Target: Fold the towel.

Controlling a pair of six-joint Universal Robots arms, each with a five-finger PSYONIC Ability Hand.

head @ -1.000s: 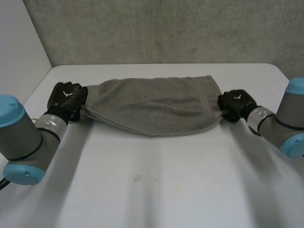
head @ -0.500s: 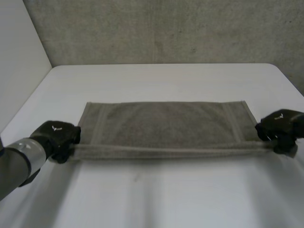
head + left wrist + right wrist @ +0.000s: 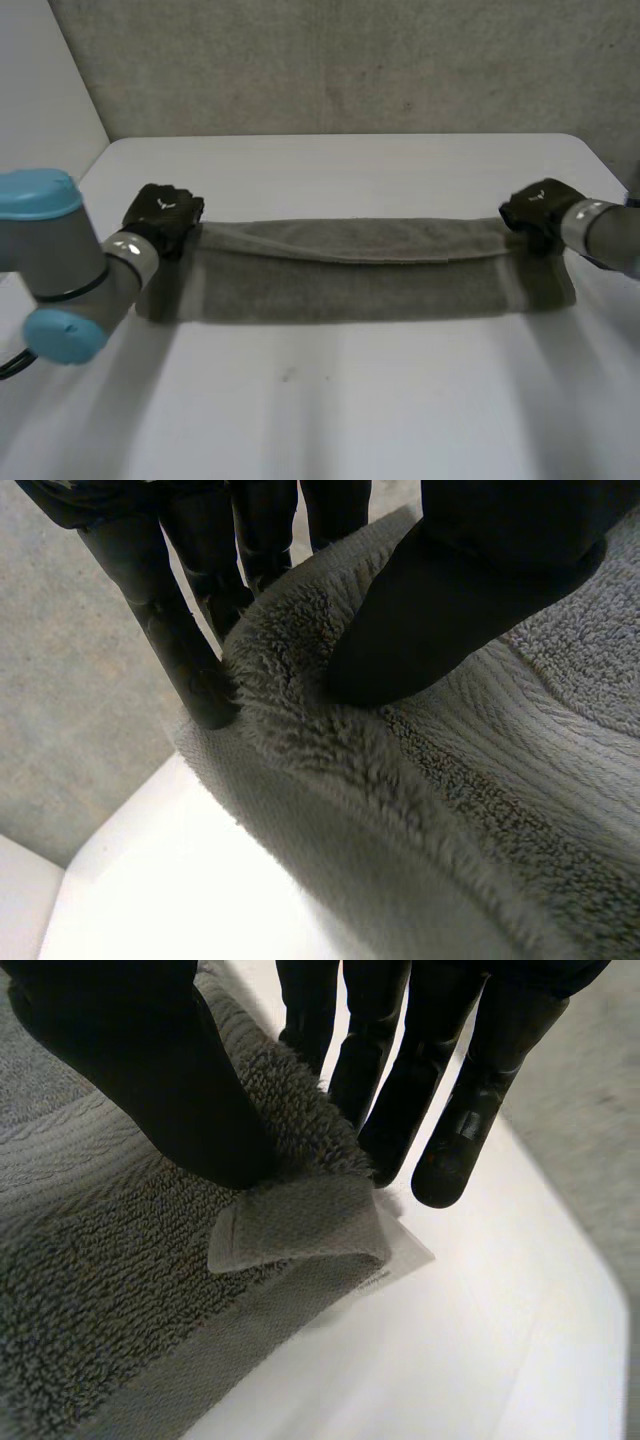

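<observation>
In the head view, the towel [image 3: 350, 240] runs as a long narrow band across the middle of the table [image 3: 320, 400]. It is stretched between the left hand [image 3: 162, 213] and the right hand [image 3: 535, 208]. One hand at each end makes the cloth taut and level, probably so the fold lands straight.

In the left wrist view, the thumb [image 3: 440, 610] presses into the pile at the towel's end. The fingers [image 3: 190, 660] sit behind the edge, so the cloth is clamped between them.

In the right wrist view, thumb and fingers likewise pinch a corner, right beside a turned-over tab [image 3: 300, 1225]. Gripping at the very corner leaves the rest free to drape.
</observation>
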